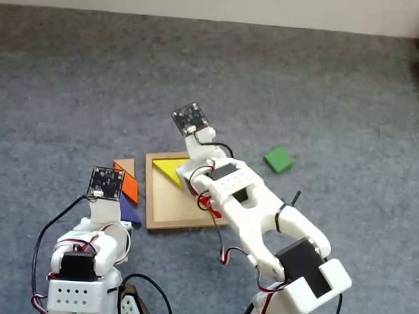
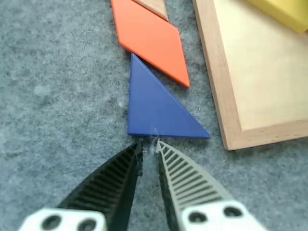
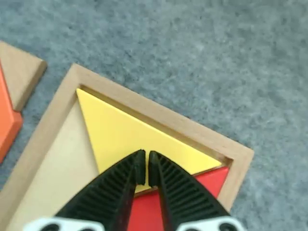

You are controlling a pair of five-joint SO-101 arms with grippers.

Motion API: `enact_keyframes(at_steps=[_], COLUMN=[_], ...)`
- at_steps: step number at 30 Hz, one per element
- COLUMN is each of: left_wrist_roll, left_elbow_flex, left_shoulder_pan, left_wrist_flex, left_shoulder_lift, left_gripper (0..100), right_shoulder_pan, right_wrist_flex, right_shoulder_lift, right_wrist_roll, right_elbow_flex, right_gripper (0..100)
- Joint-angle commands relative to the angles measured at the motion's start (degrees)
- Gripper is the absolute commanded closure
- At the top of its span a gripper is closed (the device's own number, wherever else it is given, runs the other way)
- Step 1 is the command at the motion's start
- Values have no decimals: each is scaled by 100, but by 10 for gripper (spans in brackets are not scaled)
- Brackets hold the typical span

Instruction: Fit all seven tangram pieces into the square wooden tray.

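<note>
Bright, even, diffuse light; shadows faint and soft.

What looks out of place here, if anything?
The green piece lies alone on the carpet right of the tray, apart from the orange and blue pieces grouped at its left.

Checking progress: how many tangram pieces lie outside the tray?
4: a tan piece, an orange parallelogram and a blue triangle in a row along the tray's left side, and a green square to its right. The right arm over the tray may hide more.
</note>
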State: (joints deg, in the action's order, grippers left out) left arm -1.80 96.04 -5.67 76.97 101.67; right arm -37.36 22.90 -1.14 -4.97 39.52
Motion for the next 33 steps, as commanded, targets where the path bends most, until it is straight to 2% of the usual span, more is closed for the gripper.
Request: enact_keyframes(at_steps=[1,9,17,24,30,33], left_wrist_roll=[-26,-26,-26,-26,-26,-26], left_elbow_flex=[119,119,119,119,119,119], left_shoulder_pan=[4,4,4,4,4,4], left_wrist_flex=[18,18,18,18,18,18], left_shoulder_lift=[268,268,268,268,268,268], left_gripper=[933,933,933,933,933,933], right_shoulder_pan=[145,1112,2563,2677,3020,3046], right_wrist_flex=[57,224,242,1182,2545,3160], right_shoulder_lift=[382,1930,3301,2703,1604,919], right_wrist_roll=[-519,-589,-598,-598,-624,-1116], right_elbow_flex=[-4,822,1200,813,-681,-1543], right_gripper=[975,975,962,754,721,692])
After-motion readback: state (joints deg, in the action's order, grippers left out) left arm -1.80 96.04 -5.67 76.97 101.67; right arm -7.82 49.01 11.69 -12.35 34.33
